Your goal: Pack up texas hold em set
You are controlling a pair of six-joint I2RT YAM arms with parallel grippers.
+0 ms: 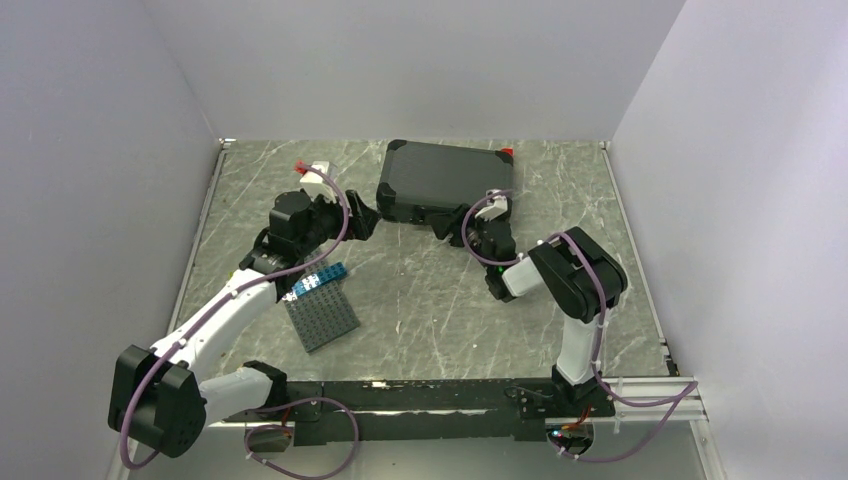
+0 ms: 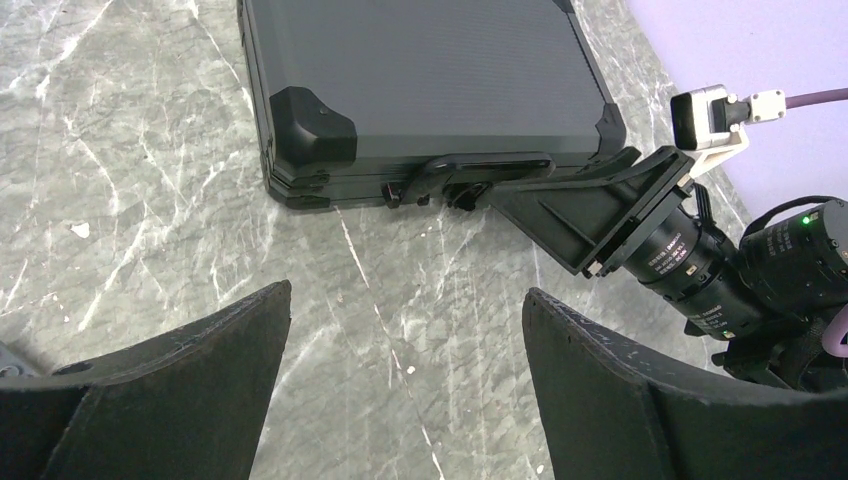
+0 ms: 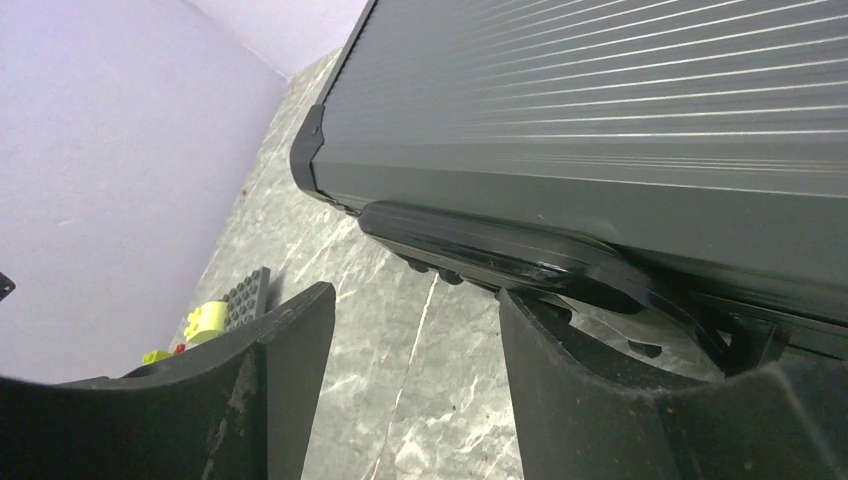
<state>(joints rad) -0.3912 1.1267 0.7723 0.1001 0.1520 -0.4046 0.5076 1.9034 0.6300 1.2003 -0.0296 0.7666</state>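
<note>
lying shut in the upper middle of the top view, the black case looks packed; its latches i cannot judge. left gripper and right gripper are both open and hold nothing, the right one close at the handle.

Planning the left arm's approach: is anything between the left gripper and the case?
Nothing visible: only tabletop lies between the left gripper and the case. The right gripper, though, sits at the handle's right end.
</note>
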